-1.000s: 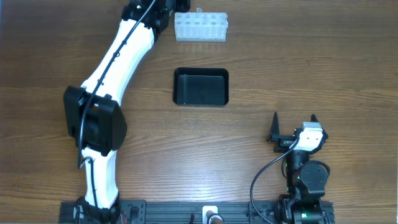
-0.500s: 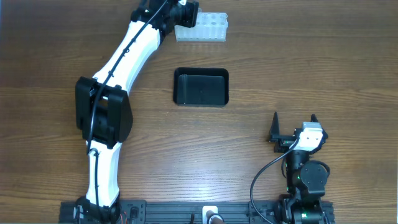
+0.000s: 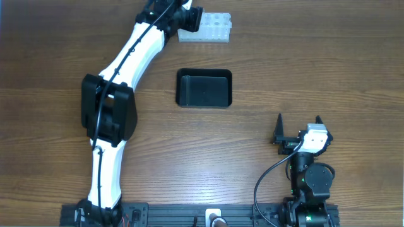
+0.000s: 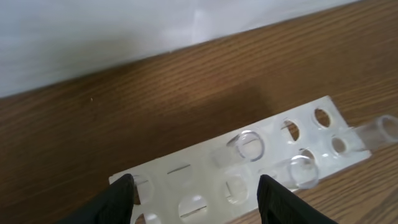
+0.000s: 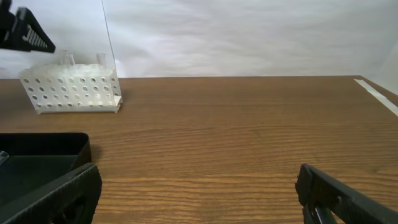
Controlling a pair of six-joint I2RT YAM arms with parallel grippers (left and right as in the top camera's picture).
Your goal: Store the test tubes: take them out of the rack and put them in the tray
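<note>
The clear plastic rack (image 3: 208, 28) stands at the table's far edge, also seen as rack (image 4: 249, 168) and rack (image 5: 71, 92). Clear test tubes (image 4: 249, 145) stand in its holes, and one tube (image 4: 380, 130) sticks out at the rack's end. My left gripper (image 3: 191, 19) hovers open just above the rack's left end, its fingers (image 4: 121, 198) straddling the rack with nothing held. The black tray (image 3: 204, 88) lies in front of the rack. My right gripper (image 3: 297, 131) rests open near its base, well away from both.
A white wall (image 5: 249, 37) rises right behind the table's far edge, close to the rack. Bare wood (image 3: 315, 69) spreads to the right of the tray and rack. The left arm (image 3: 126, 63) slants across the table's left half.
The left arm swung to the right, carrying its gripper from beside the rack's left end to above it. The right arm stayed still.
</note>
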